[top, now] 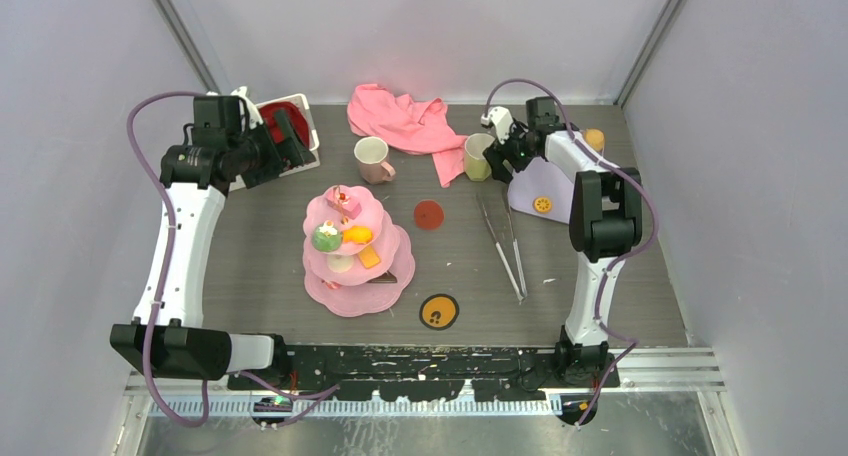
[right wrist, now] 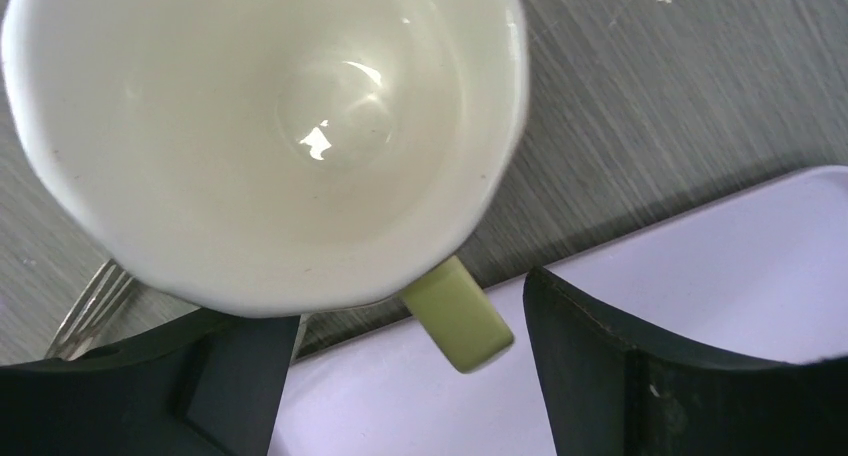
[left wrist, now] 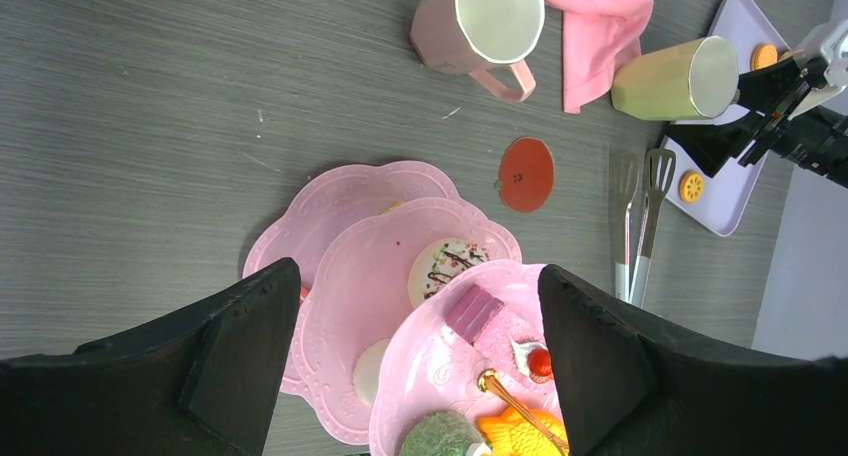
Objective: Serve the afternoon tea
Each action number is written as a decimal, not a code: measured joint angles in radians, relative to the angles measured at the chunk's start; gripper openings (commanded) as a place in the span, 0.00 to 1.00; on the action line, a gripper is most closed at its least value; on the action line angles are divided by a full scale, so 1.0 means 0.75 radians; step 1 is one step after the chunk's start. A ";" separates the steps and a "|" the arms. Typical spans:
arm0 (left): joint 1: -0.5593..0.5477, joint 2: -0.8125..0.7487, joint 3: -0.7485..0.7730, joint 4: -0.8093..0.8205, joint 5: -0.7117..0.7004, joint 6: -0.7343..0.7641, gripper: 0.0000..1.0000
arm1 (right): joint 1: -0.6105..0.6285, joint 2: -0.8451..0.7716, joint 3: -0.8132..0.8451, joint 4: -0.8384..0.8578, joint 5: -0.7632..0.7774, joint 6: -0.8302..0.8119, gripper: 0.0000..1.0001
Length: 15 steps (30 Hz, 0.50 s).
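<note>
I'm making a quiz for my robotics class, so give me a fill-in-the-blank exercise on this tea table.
The pink cake stand has ___ tiers.
The mug beside the open right gripper is yellow-green; the other mug is ___.
The metal tongs lie ___ the cake stand and the lavender tray.
Missing words: three; pink; between.

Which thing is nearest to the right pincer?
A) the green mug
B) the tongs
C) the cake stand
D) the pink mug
A: the right pincer is open, and the green mug sits just in front of it, with its handle between the fingers.
</note>
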<state>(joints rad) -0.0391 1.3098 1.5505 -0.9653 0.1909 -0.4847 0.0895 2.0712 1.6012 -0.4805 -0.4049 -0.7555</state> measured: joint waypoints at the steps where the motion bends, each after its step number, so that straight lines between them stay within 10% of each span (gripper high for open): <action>1: 0.000 0.000 0.000 -0.001 -0.001 0.000 0.88 | 0.000 0.003 0.002 -0.008 -0.011 -0.008 0.82; 15: 0.000 0.000 0.000 -0.003 0.000 -0.002 0.88 | 0.004 0.004 -0.019 -0.048 -0.139 -0.052 0.59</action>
<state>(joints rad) -0.0391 1.3098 1.5505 -0.9672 0.1909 -0.4858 0.0925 2.0743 1.5867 -0.5167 -0.5095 -0.7944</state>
